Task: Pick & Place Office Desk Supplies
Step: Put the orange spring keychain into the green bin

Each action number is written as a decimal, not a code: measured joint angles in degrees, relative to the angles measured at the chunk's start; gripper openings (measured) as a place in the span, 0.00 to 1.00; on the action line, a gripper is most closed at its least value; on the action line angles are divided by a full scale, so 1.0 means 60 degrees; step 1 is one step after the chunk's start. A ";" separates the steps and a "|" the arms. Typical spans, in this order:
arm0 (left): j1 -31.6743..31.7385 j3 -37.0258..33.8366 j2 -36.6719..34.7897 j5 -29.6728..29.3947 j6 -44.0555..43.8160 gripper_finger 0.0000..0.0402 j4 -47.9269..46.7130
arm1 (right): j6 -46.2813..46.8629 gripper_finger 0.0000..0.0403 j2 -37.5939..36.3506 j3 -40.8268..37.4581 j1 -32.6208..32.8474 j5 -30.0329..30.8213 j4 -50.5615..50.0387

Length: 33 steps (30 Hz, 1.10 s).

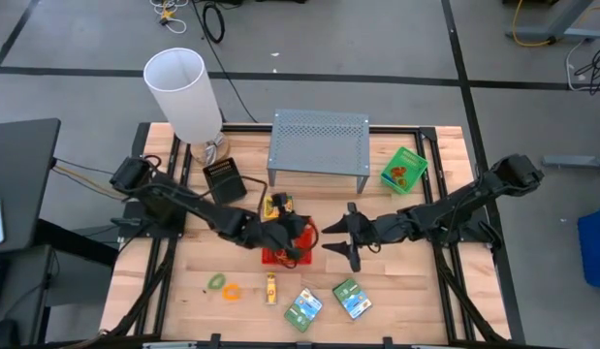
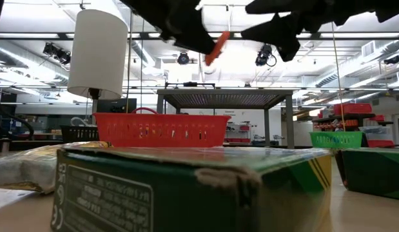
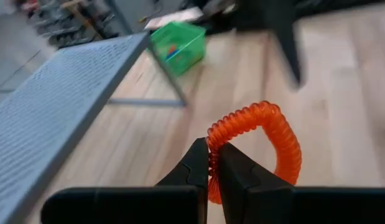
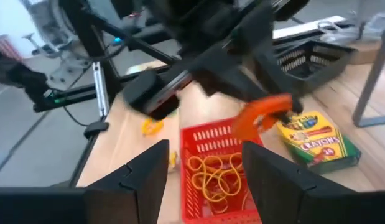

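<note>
My left gripper (image 1: 292,233) hangs above the red mesh tray (image 1: 278,256), shut on an orange coiled band (image 3: 276,134); the low view shows the band (image 2: 216,46) high over the tray (image 2: 160,129). My right gripper (image 1: 340,238) hovers open just right of the tray, touching nothing. Its wrist view shows the tray (image 4: 212,177) holding thin orange bands, and the crayon box (image 4: 316,140) lying flat beyond it. The crayon box (image 1: 277,206) lies behind the tray. Two green-blue packets (image 1: 304,308) (image 1: 351,298) lie near the front edge. The green tray (image 1: 404,170) and black box (image 1: 225,179) sit farther back. My left gripper pinches the orange coiled band at one side of its loop (image 3: 212,140) between the tips of its two fingers (image 3: 198,165). The rest of the loop curves out beyond the fingers. The band is lifted clear, in the air above the red tray.
The grey perforated stand (image 1: 319,143) stands at the far middle, the tall white lampshade (image 1: 183,92) at the far left. A green band (image 1: 215,281), an orange band (image 1: 231,290) and a small yellow item (image 1: 271,287) lie on the wood near the front left.
</note>
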 joint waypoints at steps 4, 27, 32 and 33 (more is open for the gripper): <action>0.0305 0.0000 0.0322 0.0491 0.0484 0.04 0.0894 | 0.0351 0.52 0.0006 0.0000 -0.0245 0.0247 -0.0178; 0.0586 0.0000 0.0484 0.0836 0.0930 0.04 0.2017 | 0.0628 0.43 0.0008 0.0000 -0.0913 0.0691 -0.0636; 0.0557 0.0000 0.0484 0.0941 0.1077 0.04 0.2117 | 0.0632 0.28 0.0008 0.0000 -0.0913 0.1219 -0.0996; 0.0557 0.0000 0.0484 0.0942 0.1103 0.04 0.2109 | 0.0627 0.23 0.0008 0.0000 -0.0912 0.1243 -0.1060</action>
